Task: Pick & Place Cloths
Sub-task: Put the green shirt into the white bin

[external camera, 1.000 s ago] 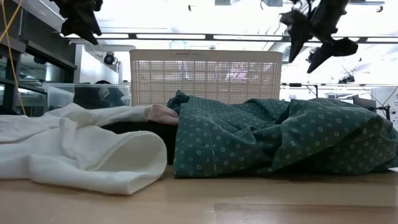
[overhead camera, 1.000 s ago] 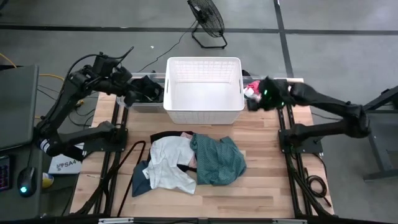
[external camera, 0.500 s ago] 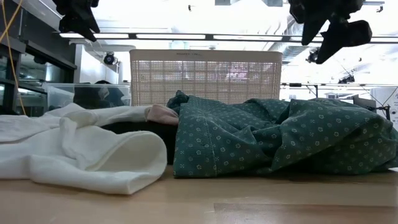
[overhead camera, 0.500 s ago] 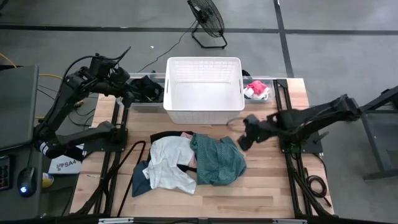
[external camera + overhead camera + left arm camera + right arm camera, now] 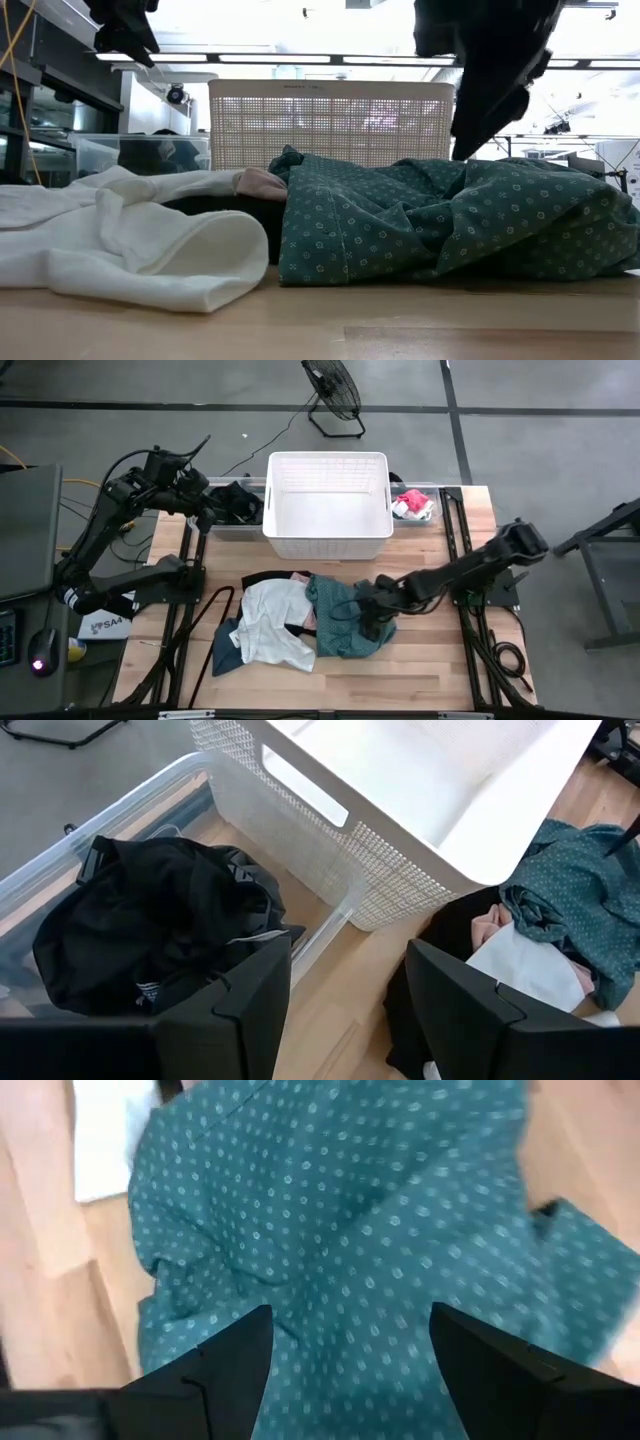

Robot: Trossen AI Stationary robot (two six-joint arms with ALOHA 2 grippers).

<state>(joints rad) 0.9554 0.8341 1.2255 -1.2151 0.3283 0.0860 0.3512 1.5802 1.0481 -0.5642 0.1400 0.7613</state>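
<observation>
1. Far left: the left end effector [image 5: 205, 500] hangs above the clear plastic bin [image 5: 60, 885] at the back-left of the light wooden counter [image 5: 430, 650]. Its fingers are spread with nothing between them. A crumpled black fabric garment [image 5: 150, 935] sits in that bin, so I'd guess this arm is just parked there out of the way.

2. Middle back: the white plastic lattice basket [image 5: 328, 505] looks empty inside. It stands right between the two bins, and it's a tall wall for anything carried across.

3. Middle front: the pile of loose cloths. A white soft garment [image 5: 272, 622] lies on the left side with a bit of pink fabric [image 5: 262, 183] and dark cloth poking out from under it.

4. Right of that: the teal-green dotted fabric garment [image 5: 340, 622], bunched up and touching the white one. The right end effector [image 5: 368, 615] is low over it with fingers spread wide, pinching nothing yet. Looks lined up for a grab. Risk: snagging the neighbour cloth too.

5. Back right: a small clear bin holding something pink and white [image 5: 412, 503].
</observation>
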